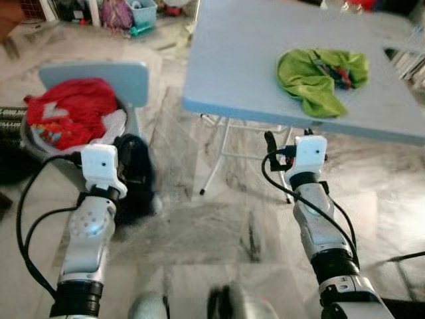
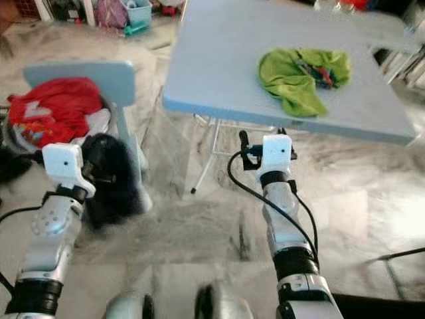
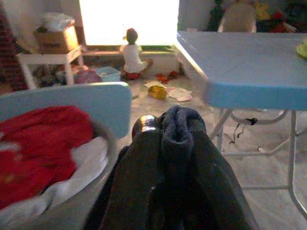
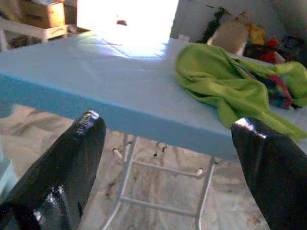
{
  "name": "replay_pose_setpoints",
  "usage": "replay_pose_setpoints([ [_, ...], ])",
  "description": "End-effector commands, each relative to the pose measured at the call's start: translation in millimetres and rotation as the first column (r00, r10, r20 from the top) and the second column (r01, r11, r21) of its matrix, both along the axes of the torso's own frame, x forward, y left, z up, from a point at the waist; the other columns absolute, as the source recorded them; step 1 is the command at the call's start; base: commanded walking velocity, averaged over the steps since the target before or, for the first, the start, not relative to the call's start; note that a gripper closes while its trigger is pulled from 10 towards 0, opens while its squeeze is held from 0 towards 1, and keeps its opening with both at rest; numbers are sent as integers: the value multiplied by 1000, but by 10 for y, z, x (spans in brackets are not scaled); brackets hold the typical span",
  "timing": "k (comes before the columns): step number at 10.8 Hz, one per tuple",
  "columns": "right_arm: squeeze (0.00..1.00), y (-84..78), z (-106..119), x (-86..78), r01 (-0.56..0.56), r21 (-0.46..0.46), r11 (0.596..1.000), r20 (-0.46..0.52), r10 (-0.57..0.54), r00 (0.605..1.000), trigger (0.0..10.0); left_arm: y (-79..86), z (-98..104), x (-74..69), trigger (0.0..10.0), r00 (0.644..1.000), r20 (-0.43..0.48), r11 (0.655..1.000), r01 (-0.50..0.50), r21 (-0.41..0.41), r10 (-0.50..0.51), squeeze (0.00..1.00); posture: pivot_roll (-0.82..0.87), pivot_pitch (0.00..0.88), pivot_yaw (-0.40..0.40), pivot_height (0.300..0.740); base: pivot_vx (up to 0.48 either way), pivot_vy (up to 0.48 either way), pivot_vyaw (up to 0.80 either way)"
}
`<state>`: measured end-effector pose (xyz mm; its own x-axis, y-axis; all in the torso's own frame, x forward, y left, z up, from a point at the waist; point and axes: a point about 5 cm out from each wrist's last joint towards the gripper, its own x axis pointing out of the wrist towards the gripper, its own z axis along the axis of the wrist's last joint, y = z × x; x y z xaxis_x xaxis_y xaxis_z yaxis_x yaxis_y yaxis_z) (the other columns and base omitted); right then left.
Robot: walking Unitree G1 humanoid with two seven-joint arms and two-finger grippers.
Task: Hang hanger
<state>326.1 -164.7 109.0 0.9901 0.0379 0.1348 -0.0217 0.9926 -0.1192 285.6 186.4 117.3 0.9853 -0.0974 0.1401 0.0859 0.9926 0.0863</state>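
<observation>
My left gripper (image 3: 163,125) is shut on a dark navy garment (image 1: 135,174) that hangs bunched between its fingers, low over the floor beside the basket. My right gripper (image 1: 287,143) is open with nothing between its fingers (image 4: 76,153), just below the front edge of the light blue folding table (image 1: 232,66). On that table, toward the far right, a crumpled green garment (image 1: 322,76) lies with some coloured cloth inside it. I see no hanger.
A grey basket (image 1: 26,136) full of red and white clothes (image 1: 73,109) stands at my left, against a light blue chair (image 1: 129,80). The table's metal legs (image 1: 216,159) stand ahead on the marble floor. Boxes, toys and a small seated person (image 3: 132,52) are far behind.
</observation>
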Motion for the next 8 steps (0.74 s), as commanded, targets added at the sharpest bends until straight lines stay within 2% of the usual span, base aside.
replay_pose_setpoints([
  [1,0,-131,-16,-17,45,6,999,-12,-45,999,10000,-120,77,21,10000,998,38,999,52,-8,-51,0,66,134,-95,740,480,0,-800],
  [3,0,-110,-31,-26,41,5,999,-16,-41,999,10000,-146,64,25,10000,998,25,997,63,-36,-63,0,66,136,-94,740,480,0,-800],
  [5,0,-92,-45,-21,39,3,999,-22,-39,999,10000,-191,-48,32,10000,998,-35,998,59,16,-58,0,75,147,-99,740,0,0,-800],
  [8,0,-113,-71,-61,29,-11,1000,-33,-30,999,10000,-70,-119,-32,10000,997,-65,999,42,26,-40,0,85,159,-103,740,0,0,-800],
])
